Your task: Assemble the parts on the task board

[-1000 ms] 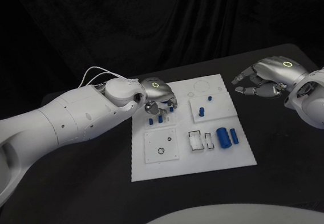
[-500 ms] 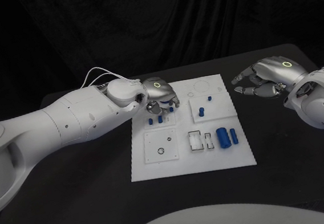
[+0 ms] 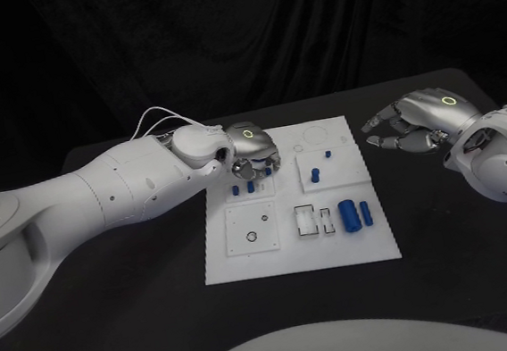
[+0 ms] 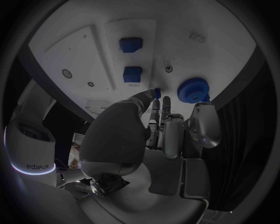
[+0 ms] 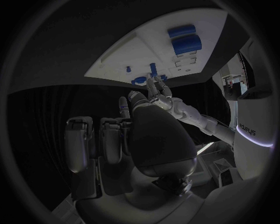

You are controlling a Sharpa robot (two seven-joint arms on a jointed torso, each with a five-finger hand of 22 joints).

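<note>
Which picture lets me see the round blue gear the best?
The left wrist view: the blue gear sits large and toothed on the task board, just past the left hand. In the head view that hand covers the spot where it sits. In the right wrist view it is a small blue shape.

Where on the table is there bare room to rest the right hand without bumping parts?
Bare black table lies right of the task board, below the right hand; the board's near strip is also bare. Crowded: the far-left corner, where the left hand hovers over small blue parts, and around the blue cylinders beside the slots.
</note>
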